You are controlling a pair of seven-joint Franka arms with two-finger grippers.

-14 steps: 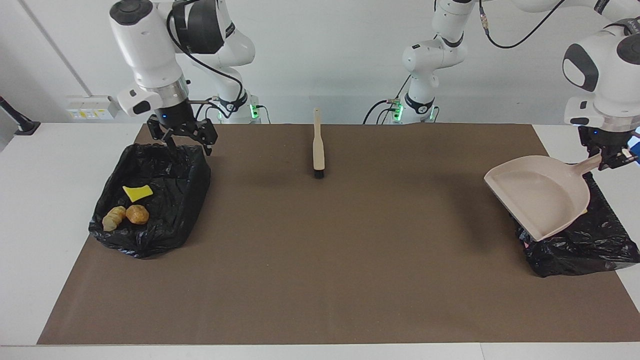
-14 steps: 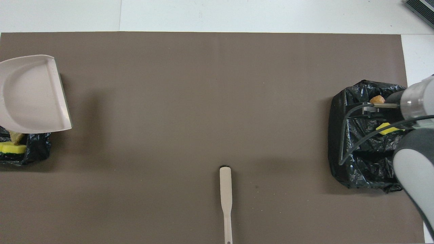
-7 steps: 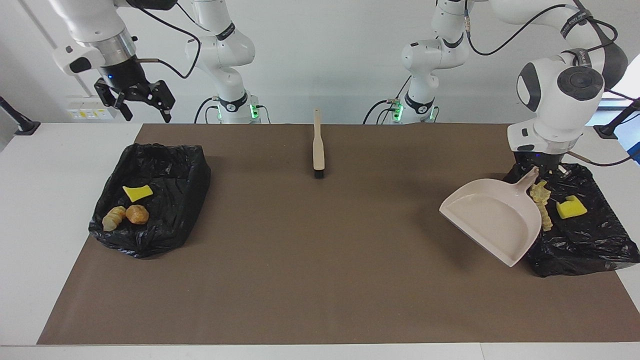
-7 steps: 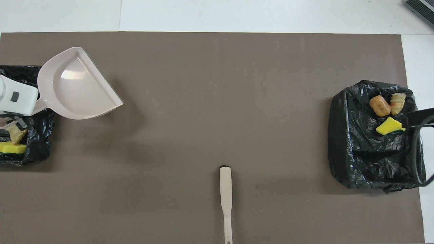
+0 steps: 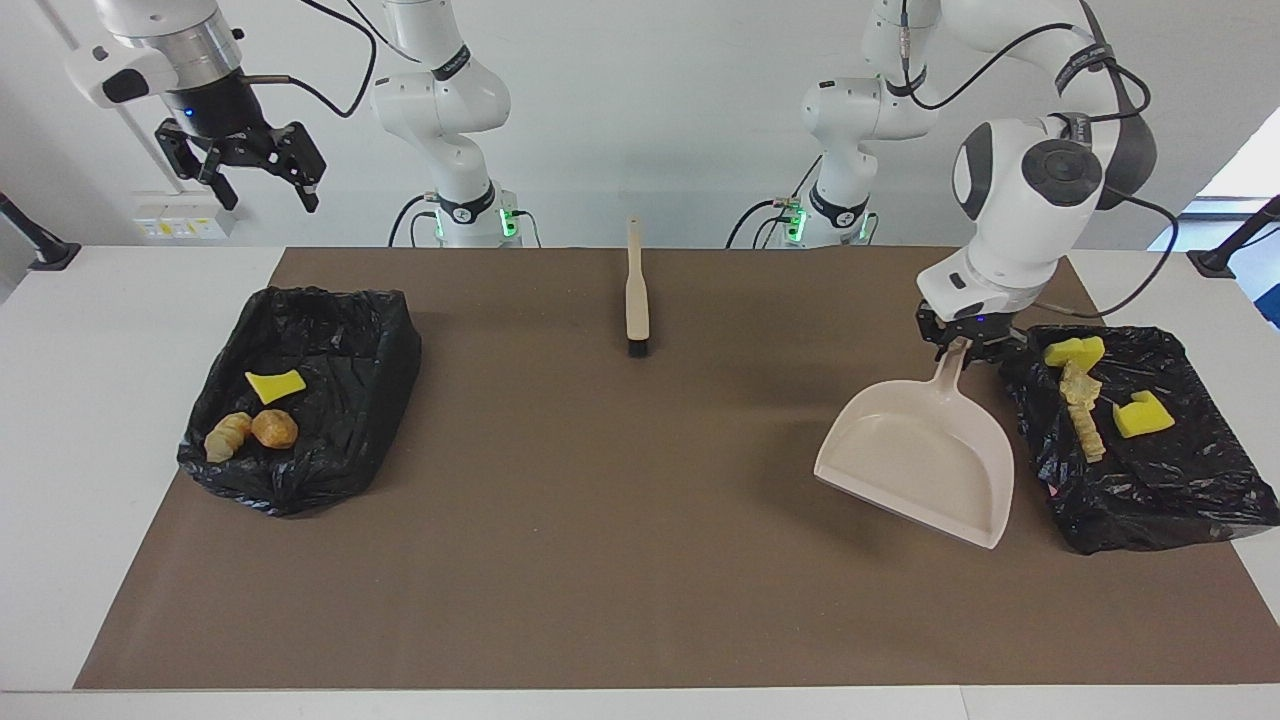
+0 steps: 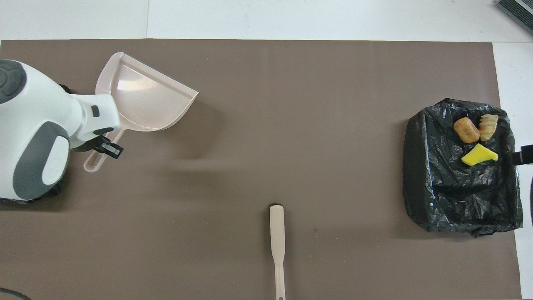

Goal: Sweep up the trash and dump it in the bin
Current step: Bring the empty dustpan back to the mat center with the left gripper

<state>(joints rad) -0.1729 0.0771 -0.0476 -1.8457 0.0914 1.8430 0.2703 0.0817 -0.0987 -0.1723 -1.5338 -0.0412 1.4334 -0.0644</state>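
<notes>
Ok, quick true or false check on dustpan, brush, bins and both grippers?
1. The left gripper holds the dustpan by its handle. True.
2. The brush is in the right gripper. False: it lies on the mat, untouched; that gripper is open, raised, empty.
3. Trash sits in the dustpan. False: it is empty.
4. Both bins hold trash. True.
5. Trash remains on the mat. False: none shows there.

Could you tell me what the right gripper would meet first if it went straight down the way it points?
Probably the black-lined bin or the trash in it; the open right gripper hangs high, so depth is uncertain.
</notes>
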